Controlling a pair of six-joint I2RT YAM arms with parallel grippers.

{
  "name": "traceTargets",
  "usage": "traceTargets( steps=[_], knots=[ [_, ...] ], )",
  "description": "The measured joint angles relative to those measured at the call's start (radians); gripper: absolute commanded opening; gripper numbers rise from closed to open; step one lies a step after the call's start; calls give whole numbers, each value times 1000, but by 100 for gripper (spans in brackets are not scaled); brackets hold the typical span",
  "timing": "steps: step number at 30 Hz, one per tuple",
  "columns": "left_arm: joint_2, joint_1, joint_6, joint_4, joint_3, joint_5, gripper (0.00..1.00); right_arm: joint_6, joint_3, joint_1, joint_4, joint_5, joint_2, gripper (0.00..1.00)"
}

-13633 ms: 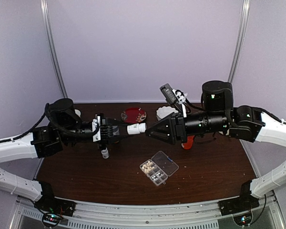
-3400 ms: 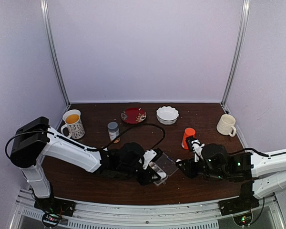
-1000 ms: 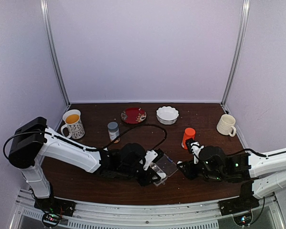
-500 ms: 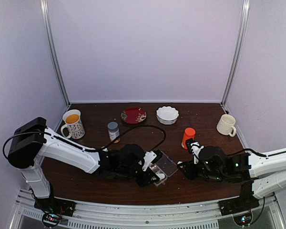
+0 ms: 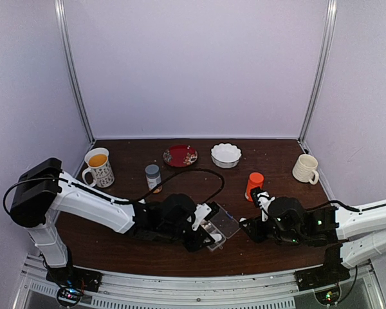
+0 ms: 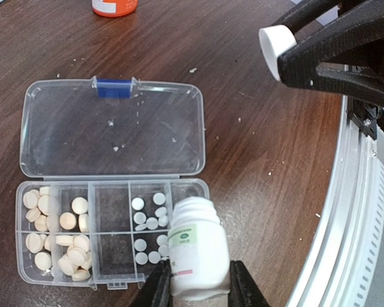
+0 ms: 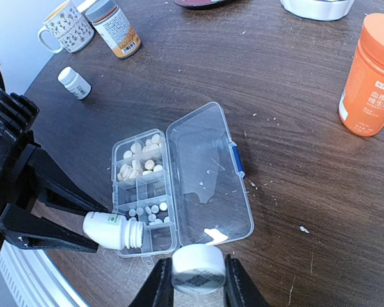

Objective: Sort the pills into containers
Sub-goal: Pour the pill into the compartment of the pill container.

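Observation:
The clear pill box lies open at the front middle, its lid flat on the table. Cream pills fill its cells at one end, and small white tablets lie in two cells near the other end. My left gripper is shut on a small uncapped white bottle, held on its side with the mouth over the end cells. My right gripper is shut on the bottle's white cap, low beside the lid's near corner. In the top view the two grippers flank the box.
An orange bottle stands behind the right gripper. An amber bottle with a grey cap and a patterned mug stand back left. Another small white bottle stands near them. A red plate, white bowl and cream mug stand at the back.
Long ago both arms were raised at the back with the bottle between them. Now both are low at the box. Over the last second nothing has visibly moved.

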Motion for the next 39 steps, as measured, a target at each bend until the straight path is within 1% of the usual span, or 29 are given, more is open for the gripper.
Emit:
traceTargets(
  steps=[13,29,33,39],
  knots=[
    [0,-5,-18,19,-17,2,0,0,3,0,-1,0,0,0],
    [-2,-5,-10,-16,13,1,0,0,10,0,-1,0,5,0],
    [-2,-8,-7,-50,29,2,0,0,10,0,-1,0,5,0],
    [4,-15,-7,-44,34,-2,0,0,9,0,0,0,4,0]
  ],
)
